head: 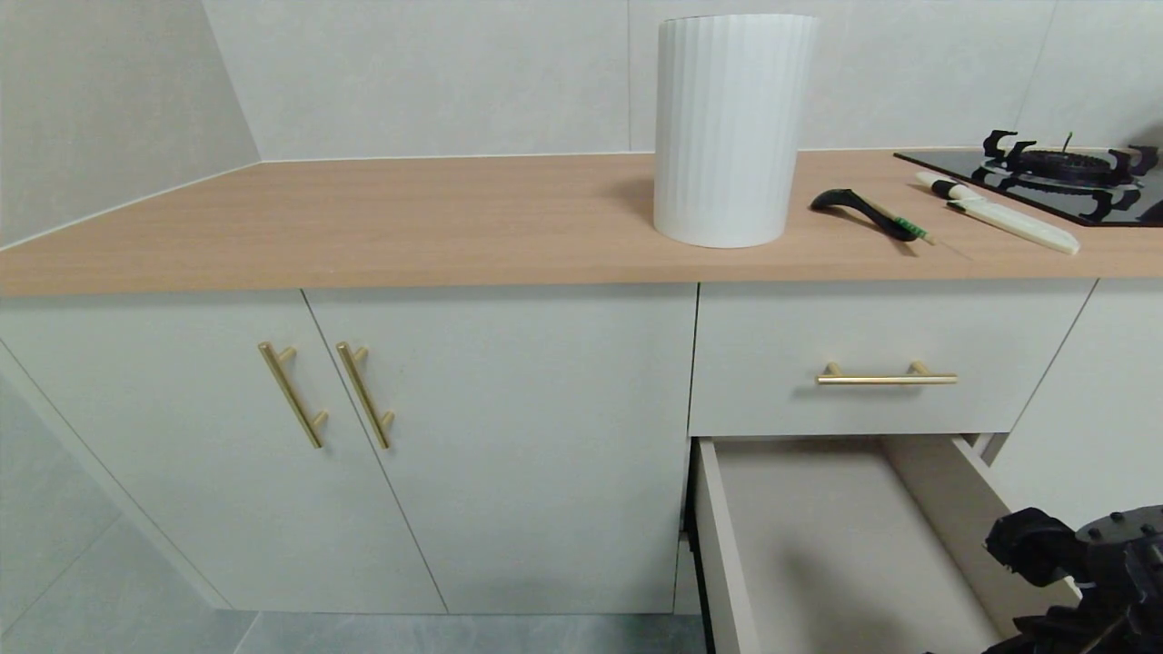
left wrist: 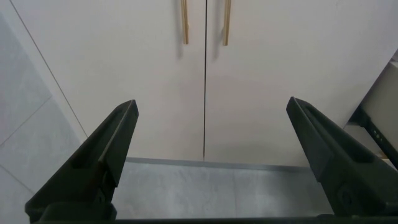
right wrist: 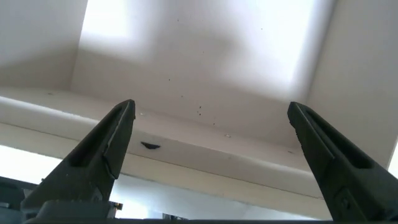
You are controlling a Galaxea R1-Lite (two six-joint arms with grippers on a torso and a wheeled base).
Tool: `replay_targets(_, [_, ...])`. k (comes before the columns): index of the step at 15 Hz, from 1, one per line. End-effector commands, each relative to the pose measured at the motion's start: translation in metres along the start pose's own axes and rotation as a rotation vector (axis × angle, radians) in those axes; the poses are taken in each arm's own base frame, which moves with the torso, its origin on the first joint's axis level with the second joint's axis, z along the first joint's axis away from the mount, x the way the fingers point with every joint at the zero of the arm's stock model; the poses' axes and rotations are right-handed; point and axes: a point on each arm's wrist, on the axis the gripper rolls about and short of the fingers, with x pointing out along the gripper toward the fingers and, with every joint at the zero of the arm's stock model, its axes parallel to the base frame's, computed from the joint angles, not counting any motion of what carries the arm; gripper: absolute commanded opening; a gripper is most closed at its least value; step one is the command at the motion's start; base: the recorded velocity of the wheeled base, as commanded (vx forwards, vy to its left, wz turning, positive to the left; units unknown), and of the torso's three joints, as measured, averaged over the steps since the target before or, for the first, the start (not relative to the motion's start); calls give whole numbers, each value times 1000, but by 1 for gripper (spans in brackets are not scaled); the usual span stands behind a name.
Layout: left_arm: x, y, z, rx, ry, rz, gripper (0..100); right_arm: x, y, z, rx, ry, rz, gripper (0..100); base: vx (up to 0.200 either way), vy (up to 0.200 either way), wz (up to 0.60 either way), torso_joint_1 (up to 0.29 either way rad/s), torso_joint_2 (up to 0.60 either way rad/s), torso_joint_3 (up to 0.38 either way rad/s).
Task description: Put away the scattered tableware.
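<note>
On the wooden countertop (head: 409, 218), a black-headed spoon (head: 868, 213) with a thin green-banded handle lies right of a tall white ribbed container (head: 727, 127). A white knife (head: 999, 218) with a black band lies further right, beside the hob. Under the counter the lower drawer (head: 818, 545) stands pulled out with nothing in it. My right arm (head: 1081, 581) is low at the drawer's right side. My right gripper (right wrist: 210, 106) is open, facing the drawer's pale inside. My left gripper (left wrist: 211, 104) is open too, low in front of the cabinet doors, holding nothing.
A black gas hob (head: 1072, 177) sits at the counter's far right. The upper drawer (head: 886, 377) with its gold handle is closed. Two closed cabinet doors with gold handles (head: 291, 392) (left wrist: 185, 22) fill the left. Grey floor tiles (left wrist: 186, 193) lie below.
</note>
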Motion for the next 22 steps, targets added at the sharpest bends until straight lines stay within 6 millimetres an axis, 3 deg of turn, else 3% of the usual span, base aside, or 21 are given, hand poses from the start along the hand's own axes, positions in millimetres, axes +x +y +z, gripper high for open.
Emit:
replay_targets(1, [0, 0, 0, -1, 0, 1, 100, -1, 1, -5, -11, 14, 6, 100, 0, 0, 0, 0, 0, 0])
replay_targets(4, [0, 0, 0, -1, 0, 1, 100, -3, 4, -17, -40, 59, 19, 100, 0, 0, 0, 0, 0, 0])
replay_targets(8, [0, 0, 0, -1, 1, 1, 100, -6, 4, -9, -33, 14, 21, 100, 0, 0, 0, 0, 0, 0])
replay_targets(9, [0, 0, 0, -1, 0, 1, 100, -9, 4, 2, -23, -36, 22, 100, 0, 0, 0, 0, 0, 0])
replay_targets(12, [0, 0, 0, -1, 1, 1, 100, -33, 5, 63, 9, -182, 8, 100, 0, 0, 0, 0, 0, 0])
replay_targets(13, [0, 0, 0, -1, 1, 1, 100, -54, 4, 97, 18, -216, 8, 100, 0, 0, 0, 0, 0, 0])
replay_targets(15, [0, 0, 0, -1, 0, 1, 100, -84, -1, 133, 35, -281, 1, 100, 0, 0, 0, 0, 0, 0])
replay_targets(22, [0, 0, 0, -1, 1, 1, 100, -91, -6, 142, 60, -325, -15, 100, 0, 0, 0, 0, 0, 0])
